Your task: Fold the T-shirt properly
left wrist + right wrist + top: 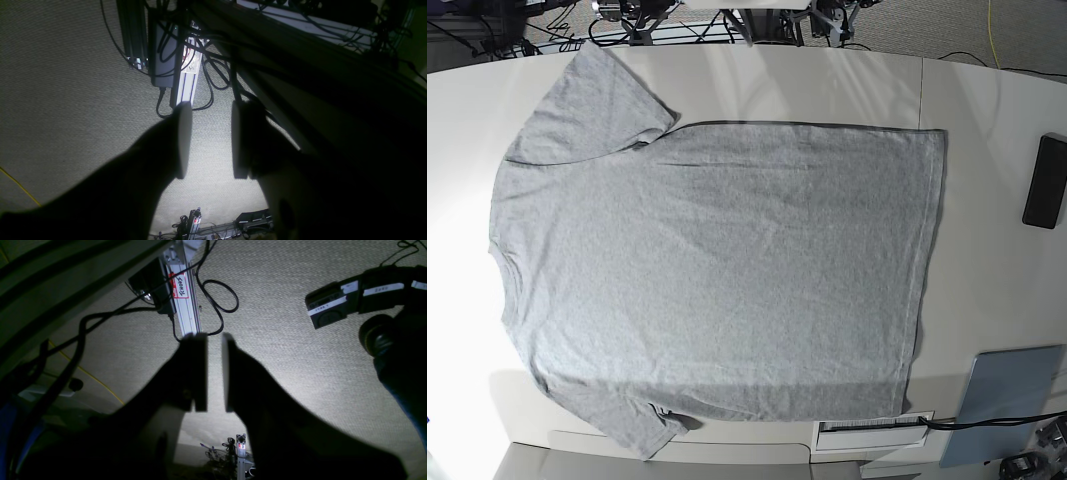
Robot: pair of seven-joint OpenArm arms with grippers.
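The T-shirt [717,270] lies flat and spread across the tabletop [987,100], plain side up, with the collar toward nine o'clock, the hem toward three, one sleeve at eleven and the other at seven. That layout leaves the long edges free, so the first fold could probably start from either sleeve side. Neither arm appears in the base view; both wrist cameras look down at carpet and cables, which suggests the arms are parked off the tabletop. The left pincer [208,140] stands open with a clear gap and nothing between its pads. The right pincer [214,371] is nearly closed, with only a thin slit and no cloth in it. A dark flat object [1045,182] rests at three o'clock, well apart from the hem. No fold is made yet.
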